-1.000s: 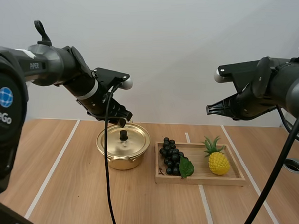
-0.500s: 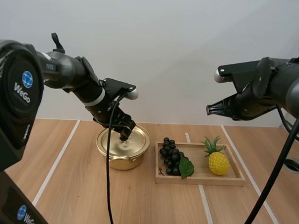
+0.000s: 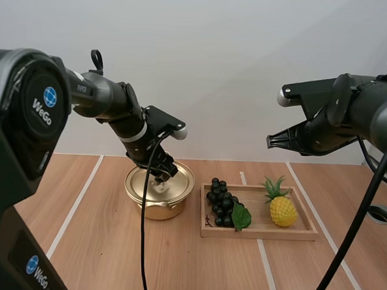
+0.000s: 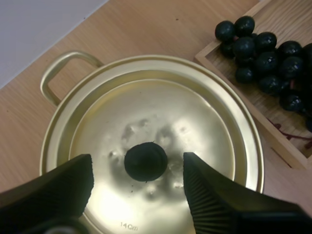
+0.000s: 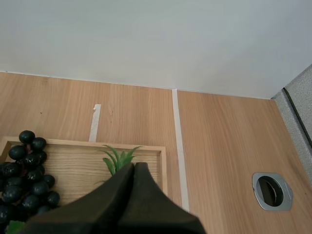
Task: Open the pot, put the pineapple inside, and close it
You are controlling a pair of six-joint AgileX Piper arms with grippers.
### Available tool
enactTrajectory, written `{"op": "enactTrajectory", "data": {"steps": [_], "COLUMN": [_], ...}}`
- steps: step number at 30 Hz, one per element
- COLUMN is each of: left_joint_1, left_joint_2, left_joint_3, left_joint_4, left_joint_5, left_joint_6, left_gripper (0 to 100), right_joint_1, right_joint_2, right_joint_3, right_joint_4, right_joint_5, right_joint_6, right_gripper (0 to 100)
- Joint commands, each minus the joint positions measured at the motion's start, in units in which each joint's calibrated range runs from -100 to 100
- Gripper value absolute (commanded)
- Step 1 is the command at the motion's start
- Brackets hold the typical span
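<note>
High view first: my left tool (image 3: 162, 176) is down over the gold pot (image 3: 157, 206), which stands on the table (image 3: 93, 243) with its lid (image 3: 176, 183) on. To the right of the pot lies a wooden tray (image 3: 260, 233). It carries a bunch of grapes (image 3: 221, 203) at its left end and the pineapple (image 3: 282, 210) upright at its right end. My right tool (image 3: 269, 141) is raised well above the tray, its fingers closed on nothing.

Left wrist view: I see my left tool's two fingers spread wide, one on each side of the black knob (image 4: 145, 161) at the middle of the lid, with a gap on both sides, so nothing is gripped. One loop handle (image 4: 62, 68) of the pot shows beyond the lid's rim, and the grapes lie in the tray just beside the pot.

Right wrist view: my right tool's fingers lie together as one dark wedge above the tray. The pineapple's green leaves poke out just past the tips, grapes off to one side.
</note>
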Motion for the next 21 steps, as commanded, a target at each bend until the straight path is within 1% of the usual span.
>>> {"op": "enactTrajectory", "data": {"steps": [1,15,21], "left_joint_1": [-0.18,-0.18,-0.27], "left_joint_2": [0.9,3.9,3.9], "left_joint_3": [-0.2,-0.2,-0.2], "left_joint_4": [0.2,-1.3,-4.5], "left_joint_5": [-1.6,-3.8,-4.7], "left_joint_6": [-0.7,0.3,0.8], "left_gripper": [87,87,86], "right_joint_1": [-0.2,-0.2,-0.2], "right_joint_2": [-0.3,-0.3,-0.3], "right_joint_3": [-0.1,-0.1,-0.1], "right_joint_4": [0.9,1.8,1.8], "right_joint_5": [-0.9,-0.9,-1.3], "right_joint_6": [0.1,0.1,0.1], "right_gripper": [0,0,0]}}
